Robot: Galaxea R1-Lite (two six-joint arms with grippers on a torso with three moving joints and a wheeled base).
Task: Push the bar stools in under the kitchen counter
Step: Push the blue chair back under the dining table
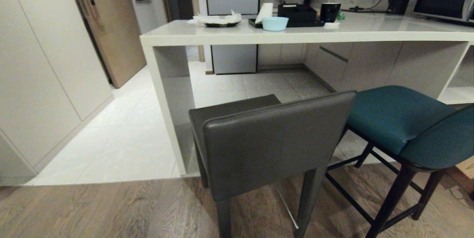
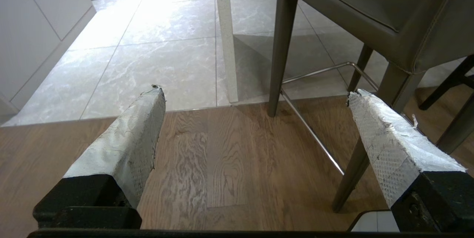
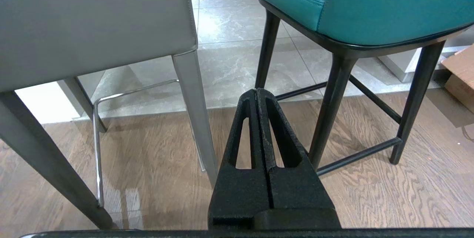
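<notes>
My right gripper (image 3: pixel 258 93) pinched closed on nothing, low between the stools. My left gripper (image 2: pixel 255 97) spread wide, empty, beside the grey stool's (image 1: pixel 274 138) legs. Both stools stand out from the kitchen counter (image 1: pixel 296 36), teal stool (image 1: pixel 403 119) to the right. Pushing not begun, I judge; next needs contact on a backrest.
</notes>
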